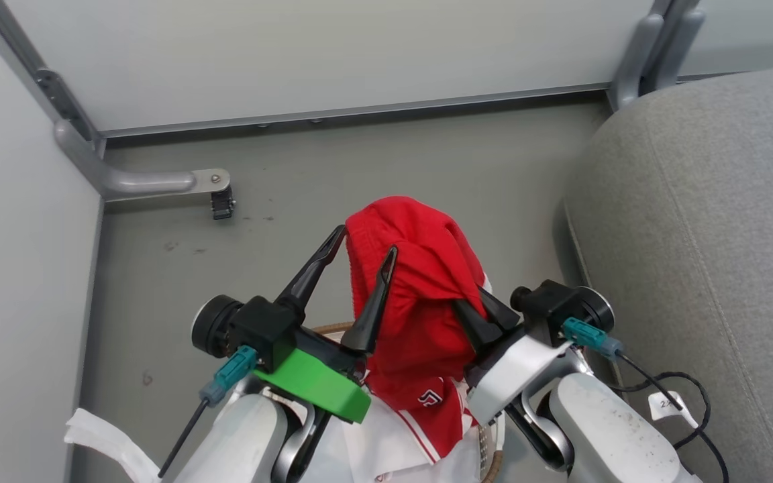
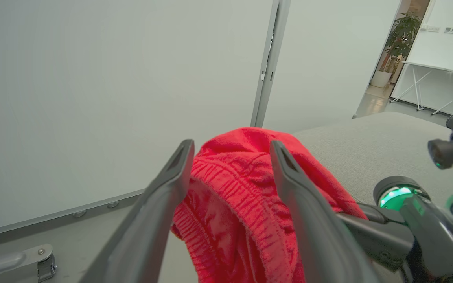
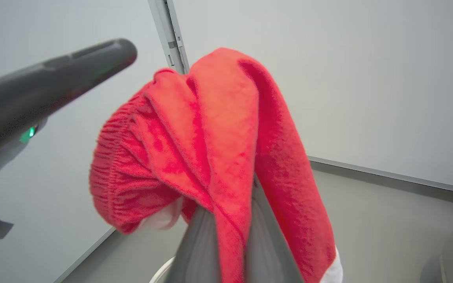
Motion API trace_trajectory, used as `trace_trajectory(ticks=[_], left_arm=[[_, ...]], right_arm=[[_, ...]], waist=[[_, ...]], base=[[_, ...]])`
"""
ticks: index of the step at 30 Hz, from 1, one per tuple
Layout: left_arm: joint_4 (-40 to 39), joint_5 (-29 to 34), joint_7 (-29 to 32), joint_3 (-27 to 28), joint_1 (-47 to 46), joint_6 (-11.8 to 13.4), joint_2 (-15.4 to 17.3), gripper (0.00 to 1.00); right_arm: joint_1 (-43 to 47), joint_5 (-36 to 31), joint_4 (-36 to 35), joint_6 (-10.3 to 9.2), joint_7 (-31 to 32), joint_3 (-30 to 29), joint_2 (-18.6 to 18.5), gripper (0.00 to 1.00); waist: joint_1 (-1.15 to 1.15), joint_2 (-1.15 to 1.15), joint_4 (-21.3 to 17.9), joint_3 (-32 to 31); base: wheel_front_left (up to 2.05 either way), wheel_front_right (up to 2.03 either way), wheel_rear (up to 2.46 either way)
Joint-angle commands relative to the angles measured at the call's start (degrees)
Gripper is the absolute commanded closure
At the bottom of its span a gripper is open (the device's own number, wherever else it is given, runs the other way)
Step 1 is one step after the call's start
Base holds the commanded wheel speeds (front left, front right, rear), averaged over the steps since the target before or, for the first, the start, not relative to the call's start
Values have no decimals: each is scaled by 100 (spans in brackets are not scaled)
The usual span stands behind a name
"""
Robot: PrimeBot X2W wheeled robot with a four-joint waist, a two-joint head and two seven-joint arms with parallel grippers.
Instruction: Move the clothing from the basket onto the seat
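1. Now the clothing (image 1: 420, 268) is held bunched in the closed right gripper (image 1: 474, 305), hanging above the basket (image 1: 328, 329).
2. The left gripper (image 1: 365, 245) is spread wide at the cloth's left edge, with nothing clamped.
3. The seat (image 1: 708, 221) lies to the robot's right, nearer the right arm, so a rightward carry is judged to be needed.

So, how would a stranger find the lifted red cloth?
Look left of the large grey fabric couch cushion. There the red ribbed-hem fabric garment hangs from the right gripper's shut jaws. Unlike the red-and-white striped jersey below, it is plain red and raised.
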Motion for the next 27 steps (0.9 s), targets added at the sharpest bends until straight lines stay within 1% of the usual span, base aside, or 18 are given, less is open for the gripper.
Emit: trace_trajectory(ticks=[1,10,16,19,22,27], left_arm=[[-19,45,0,38,74,5,63,0],[-121,246,0,263,153,5,174,0],[-200,405,3,360,236,5,182,0],[-191,461,2,367,241,5,220,0],[-189,497,3,337,178,5,290,0],[-246,484,2,207,-3,5,447,0]], right_arm=[[106,-44,-63,-7,-30,-87,-23,100],[560,-145,-464,-6,-30,-543,-16,100],[785,-222,-717,-6,-30,-773,-17,100],[790,-252,-806,-6,-30,-910,-17,100],[611,-401,-882,-6,-30,-1165,-17,100],[150,-772,-882,-6,-30,-1750,-16,100]], waist=[[0,0,-396,63],[0,0,-1435,185],[0,0,-1935,302],[0,0,-2109,385],[0,0,-2214,541],[0,0,-2216,911]], base=[[0,0,0],[0,0,0],[0,0,0],[0,0,0],[0,0,0],[0,0,0]])
